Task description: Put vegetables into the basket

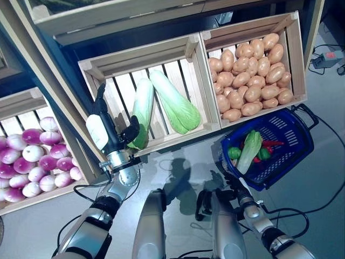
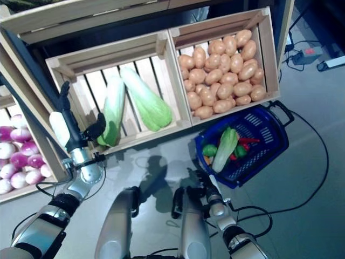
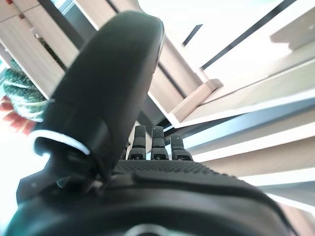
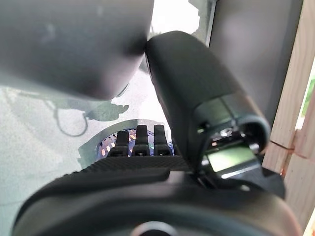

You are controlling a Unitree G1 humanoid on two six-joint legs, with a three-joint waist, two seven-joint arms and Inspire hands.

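Left robot hand (image 1: 110, 135) raised, fingers straight, beside cabbage (image 1: 142, 110), right robot hand (image 1: 233, 181) open, holding nothing, near basket (image 1: 294, 141)

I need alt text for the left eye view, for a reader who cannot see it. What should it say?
The robot's left hand is raised, fingers open, at the left side of a wooden crate holding two cabbages. A crate of potatoes stands beside it, and purple onions lie at the left. On the floor, a blue basket already holds vegetables; the right hand is low beside it.
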